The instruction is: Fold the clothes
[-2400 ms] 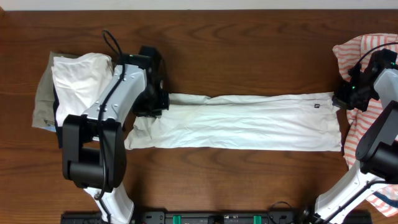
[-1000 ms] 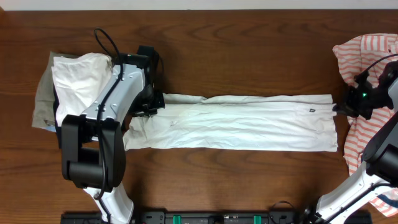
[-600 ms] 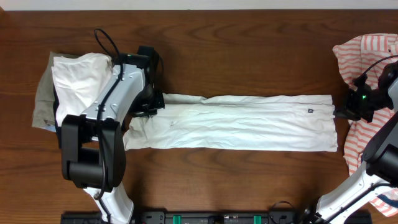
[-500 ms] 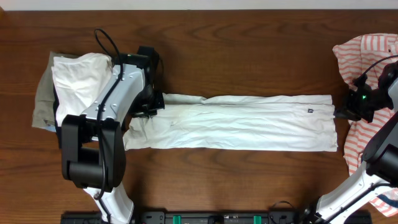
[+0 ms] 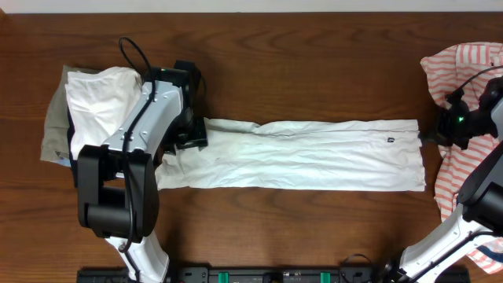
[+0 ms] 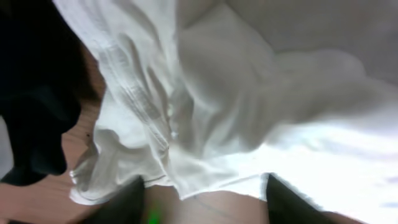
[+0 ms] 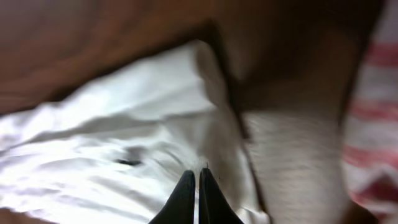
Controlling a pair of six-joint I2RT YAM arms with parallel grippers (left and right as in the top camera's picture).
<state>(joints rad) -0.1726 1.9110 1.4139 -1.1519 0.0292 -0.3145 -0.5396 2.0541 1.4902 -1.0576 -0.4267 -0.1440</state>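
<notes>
The clothes in work are a white T-shirt [image 5: 314, 157] folded into a long flat strip across the table's middle, with a small dark tag [image 5: 391, 140] near its right end. My left gripper [image 5: 193, 135] sits at the strip's upper left end. In the left wrist view it [image 6: 205, 202] is open, its fingers [image 6: 127, 199] apart over bare wood, just below the rumpled white hem [image 6: 217, 93]. My right gripper [image 5: 429, 137] is at the strip's right edge. In the right wrist view it [image 7: 198, 177] is shut on the white cloth [image 7: 124, 124].
A stack with a white garment [image 5: 98, 98] on a khaki one [image 5: 53, 126] lies at the far left behind the left arm. A coral-and-white striped garment [image 5: 464, 63] lies heaped at the right edge under the right arm, also seen as stripes [image 7: 373, 155].
My left gripper has opened and let go of the strip's left end, which has settled flat. The right gripper stays shut and has shifted slightly up at the right edge.
</notes>
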